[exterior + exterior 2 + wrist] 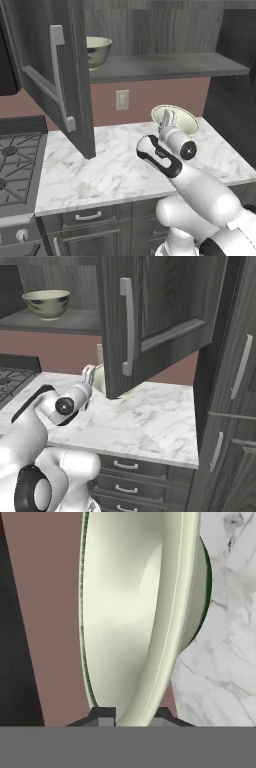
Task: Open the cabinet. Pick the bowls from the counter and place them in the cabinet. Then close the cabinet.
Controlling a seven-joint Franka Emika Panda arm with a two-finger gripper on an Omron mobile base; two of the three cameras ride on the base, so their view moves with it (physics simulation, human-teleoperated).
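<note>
The cabinet stands open: its left door [55,75] and right door [150,316] swing out over the counter [100,165]. The larger, deeper bowl [97,50] [47,303] sits at the left end of the grey shelf [165,67]. My gripper [167,120] [89,373] [132,718] is shut on the rim of the shallower bowl [180,120] [130,612]. That bowl is tipped on edge just above the back of the counter, its cream-green inside facing me. In the right base view the open door hides most of this bowl [97,381].
A black gas stove [15,165] [10,381] borders the counter on the left. A wall outlet [122,100] sits on the pink backsplash. Low drawers [87,216] [125,465] run under the counter, and tall dark cabinets [235,381] close off the right side.
</note>
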